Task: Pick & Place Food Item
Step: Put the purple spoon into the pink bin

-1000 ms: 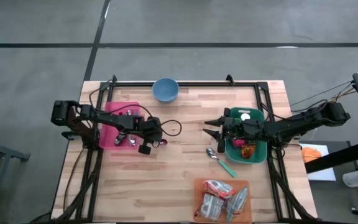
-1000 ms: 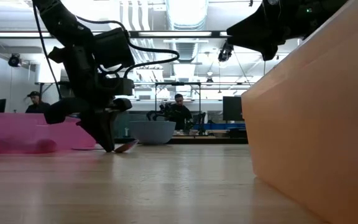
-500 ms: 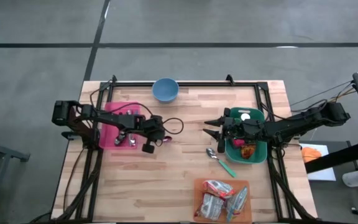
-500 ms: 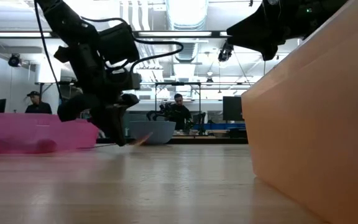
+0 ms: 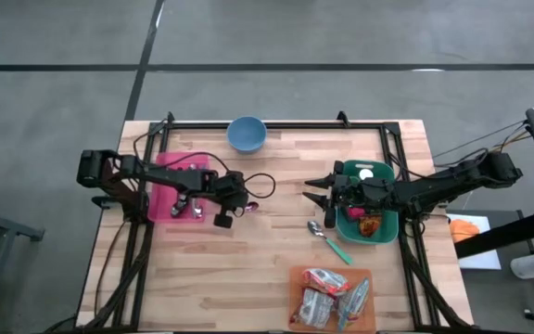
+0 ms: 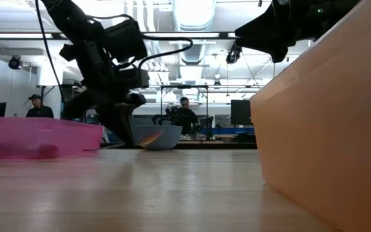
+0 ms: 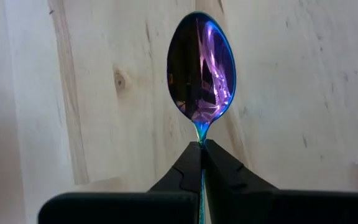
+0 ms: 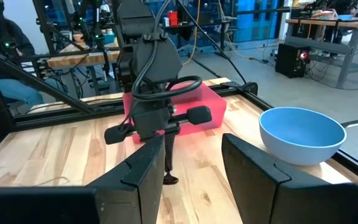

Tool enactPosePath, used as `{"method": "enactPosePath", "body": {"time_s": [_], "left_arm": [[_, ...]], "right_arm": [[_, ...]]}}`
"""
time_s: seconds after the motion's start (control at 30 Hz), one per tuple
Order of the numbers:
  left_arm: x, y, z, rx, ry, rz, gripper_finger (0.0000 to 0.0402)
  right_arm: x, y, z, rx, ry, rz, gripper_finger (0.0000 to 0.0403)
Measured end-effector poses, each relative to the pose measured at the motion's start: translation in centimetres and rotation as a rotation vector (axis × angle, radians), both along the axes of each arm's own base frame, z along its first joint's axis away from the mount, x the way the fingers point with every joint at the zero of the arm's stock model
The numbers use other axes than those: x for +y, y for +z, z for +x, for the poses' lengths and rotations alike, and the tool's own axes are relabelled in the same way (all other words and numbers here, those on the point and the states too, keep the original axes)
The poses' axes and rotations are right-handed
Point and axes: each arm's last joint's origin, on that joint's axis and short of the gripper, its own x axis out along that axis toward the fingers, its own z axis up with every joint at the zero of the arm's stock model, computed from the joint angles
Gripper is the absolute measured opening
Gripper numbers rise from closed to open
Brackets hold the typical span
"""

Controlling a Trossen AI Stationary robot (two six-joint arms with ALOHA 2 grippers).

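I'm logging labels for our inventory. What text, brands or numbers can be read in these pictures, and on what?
None can be read.
Snack packets on the orange tray: printing too small to read.
Spoon, pink bin, blue bowl, green bin: no markings show.
Screens in the room behind: blurred, nothing legible.

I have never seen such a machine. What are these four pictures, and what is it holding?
It is a robot with two dark arms at a wooden table. One camera looks down from above, one sits at table height, and one rides on each wrist. On the table are a pink bin, a blue bowl, a green bin, a green-handled spoon and an orange tray of packets. The left end effector is shut on a shiny purple spoon. The right end effector is open, holding nothing, beside the green bin.
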Motion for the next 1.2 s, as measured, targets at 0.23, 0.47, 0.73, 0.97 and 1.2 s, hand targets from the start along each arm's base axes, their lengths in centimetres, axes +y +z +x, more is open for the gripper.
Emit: {"method": "enactPosePath", "body": {"time_s": [0.23, 0.47, 0.73, 0.97, 1.2], "left_arm": [[0.1, 1.2, 0.6, 0.016, 0.020, -0.012, 0.0004], [0.1, 3.0, 1.0, 0.094, 0.104, -0.037, 0.0004], [0.3, 6.6, 1.3, 0.191, 0.261, -0.062, 0.0004], [0.6, 9.8, -0.6, 0.112, 0.738, -0.061, 0.0004], [0.4, 12.1, -5.5, -0.032, 1.162, -0.116, 0.0004]], "right_arm": [[0.0, 0.0, 0.0, 0.000, 0.000, 0.000, 0.0157], [0.0, 0.0, 0.0, 0.000, 0.000, 0.000, 0.0157], [0.0, 0.0, 0.0, 0.000, 0.000, 0.000, 0.0157], [0.0, 0.0, 0.0, 0.000, 0.000, 0.000, 0.0157], [0.0, 0.0, 0.0, 0.000, 0.000, 0.000, 0.0157]]}}
